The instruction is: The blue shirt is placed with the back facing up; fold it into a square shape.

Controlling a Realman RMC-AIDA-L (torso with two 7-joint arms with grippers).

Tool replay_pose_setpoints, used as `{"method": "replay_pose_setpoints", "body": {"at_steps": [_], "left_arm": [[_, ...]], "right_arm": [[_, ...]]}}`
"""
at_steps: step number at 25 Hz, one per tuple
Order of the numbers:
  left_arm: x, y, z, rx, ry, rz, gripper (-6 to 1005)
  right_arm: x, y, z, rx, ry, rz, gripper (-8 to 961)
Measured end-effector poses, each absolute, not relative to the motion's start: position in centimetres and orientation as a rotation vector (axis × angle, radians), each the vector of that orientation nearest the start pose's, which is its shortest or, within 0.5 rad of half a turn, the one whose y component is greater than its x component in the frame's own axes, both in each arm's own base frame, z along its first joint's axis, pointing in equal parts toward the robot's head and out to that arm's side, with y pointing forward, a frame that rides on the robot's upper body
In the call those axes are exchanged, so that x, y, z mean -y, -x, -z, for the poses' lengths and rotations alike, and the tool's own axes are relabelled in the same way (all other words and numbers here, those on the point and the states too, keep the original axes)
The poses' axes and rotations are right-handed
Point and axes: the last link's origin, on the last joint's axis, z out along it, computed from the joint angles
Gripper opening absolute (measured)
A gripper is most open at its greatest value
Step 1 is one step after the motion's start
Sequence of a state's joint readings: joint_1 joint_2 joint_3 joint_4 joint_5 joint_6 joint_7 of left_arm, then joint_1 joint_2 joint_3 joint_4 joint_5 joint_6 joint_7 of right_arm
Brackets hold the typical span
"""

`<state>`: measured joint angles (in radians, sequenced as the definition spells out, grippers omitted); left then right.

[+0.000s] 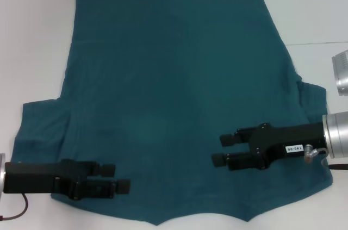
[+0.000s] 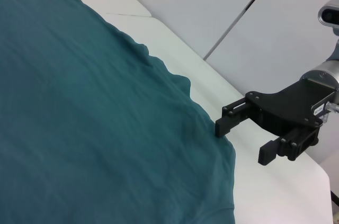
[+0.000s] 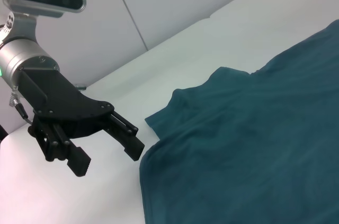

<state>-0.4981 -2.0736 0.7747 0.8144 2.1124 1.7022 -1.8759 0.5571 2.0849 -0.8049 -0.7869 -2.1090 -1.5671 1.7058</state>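
Observation:
The blue shirt (image 1: pixel 174 78) lies spread flat on the white table (image 1: pixel 32 34), hem at the far side, both short sleeves out to the sides and the neck end nearest me. My left gripper (image 1: pixel 116 178) hovers open over the near left shoulder area, fingers pointing right. Over the near right part of the shirt my right gripper (image 1: pixel 222 149) is open too, fingers pointing left. The left wrist view shows the shirt (image 2: pixel 79 102) and the right gripper (image 2: pixel 242 142) open by its edge. The right wrist view shows the shirt (image 3: pixel 254 144) and the left gripper (image 3: pixel 108 159) open beside it.
My right arm's silver wrist camera shows at the right edge of the head view, off the cloth. A seam line (image 1: pixel 318 43) crosses the table on the far right. Bare white table surrounds the shirt on all sides.

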Motion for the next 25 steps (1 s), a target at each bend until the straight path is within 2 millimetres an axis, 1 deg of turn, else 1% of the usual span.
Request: {"method": "replay_pose_setpoints", "body": {"at_steps": [14,18,21,22,25], "left_arm": [[-31.0,25.9,-0.8,1.186,2.821,0.553,827],[-31.1,25.9,-1.0,1.205,2.807,0.560,827],[-31.4,26.1,-1.8,1.268,2.750,0.600,827],[-31.6,26.3,-2.4,1.308,2.701,0.641,827],[-31.9,26.7,-3.6,1.390,2.608,0.706,827]], "right_arm": [[-33.5,-24.7,0.3,-0.889,2.827,-0.501,714],[-33.6,-24.8,0.2,-0.920,2.817,-0.507,714],[-34.0,-24.8,-0.3,-0.997,2.773,-0.534,714],[-34.2,-24.8,-0.6,-1.043,2.745,-0.552,714],[-35.0,-25.0,-1.9,-1.190,2.641,-0.620,714]]}}
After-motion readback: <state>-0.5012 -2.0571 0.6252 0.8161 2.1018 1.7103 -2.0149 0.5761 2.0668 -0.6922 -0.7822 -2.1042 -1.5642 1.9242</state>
